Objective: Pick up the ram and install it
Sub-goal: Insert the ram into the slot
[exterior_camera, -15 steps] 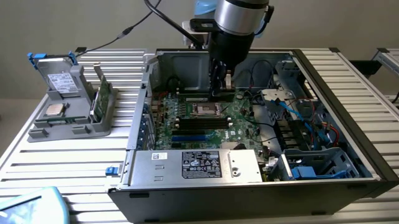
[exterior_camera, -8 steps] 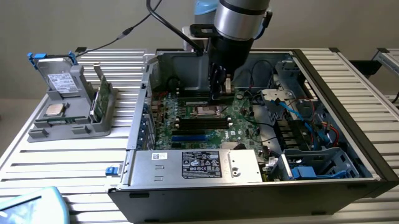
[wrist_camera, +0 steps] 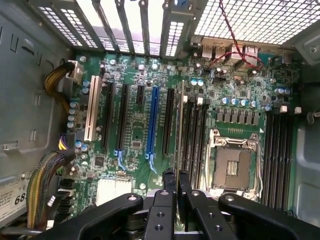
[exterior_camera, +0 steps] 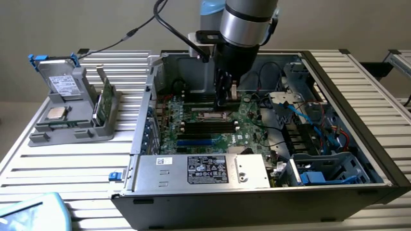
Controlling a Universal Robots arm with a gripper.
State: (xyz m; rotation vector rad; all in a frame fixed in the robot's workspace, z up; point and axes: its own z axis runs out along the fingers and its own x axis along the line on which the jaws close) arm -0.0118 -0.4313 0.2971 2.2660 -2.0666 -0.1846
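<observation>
Standing to the exterior view's left of the computer case [exterior_camera: 378, 159], a grey holder [exterior_camera: 45, 139] carries a boxy drive [exterior_camera: 63, 84] with a white label, a small silver chip [exterior_camera: 57, 113] and a green board [exterior_camera: 105, 101] upright in the slot nearest the case. Inside the case lie the motherboard [exterior_camera: 253, 118], bundles of cable and, against the near wall, a silver power box [exterior_camera: 250, 171] whose black-and-white label [exterior_camera: 207, 169] is too small to read. The gripper [exterior_camera: 224, 94] reaches down into the case over the motherboard. Its fingers [wrist_camera: 169, 182] stand narrow, pinched on the ram [wrist_camera: 179, 130], which shows edge-on as a thin strip in line with the black memory slots [wrist_camera: 192, 135], just beside the empty processor socket [wrist_camera: 232, 165]. Whether it touches a slot cannot be told. On a white sticker [wrist_camera: 15, 200] at the case's edge, the digits "68" can be read.
</observation>
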